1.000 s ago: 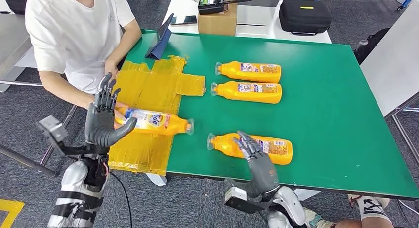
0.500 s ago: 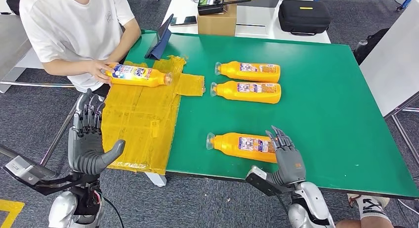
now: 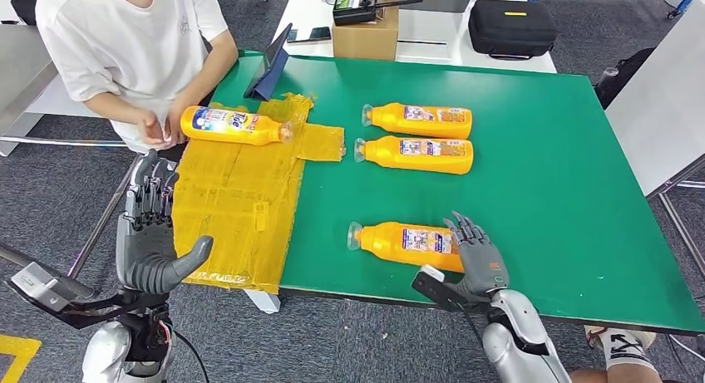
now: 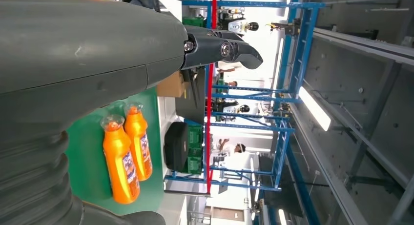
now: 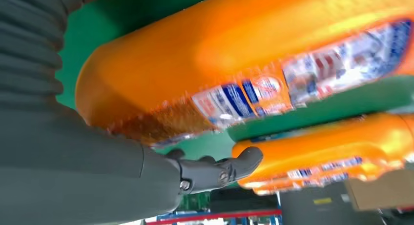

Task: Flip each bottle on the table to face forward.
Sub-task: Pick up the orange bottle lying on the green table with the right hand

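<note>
Both hands empty now: left hand spread off-table, right hand splayed against the near orange bottle, lying back-label up.

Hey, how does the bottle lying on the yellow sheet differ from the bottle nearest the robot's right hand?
The bottle on the yellow sheet shows its big blue-and-white front label; the near bottle shows a small printed back label. The first lies on the yellow sheet by a person, with its cap pointing right; the second lies on bare green table with the right hand at its base, its cap pointing left. Both are orange and lying flat.
</note>
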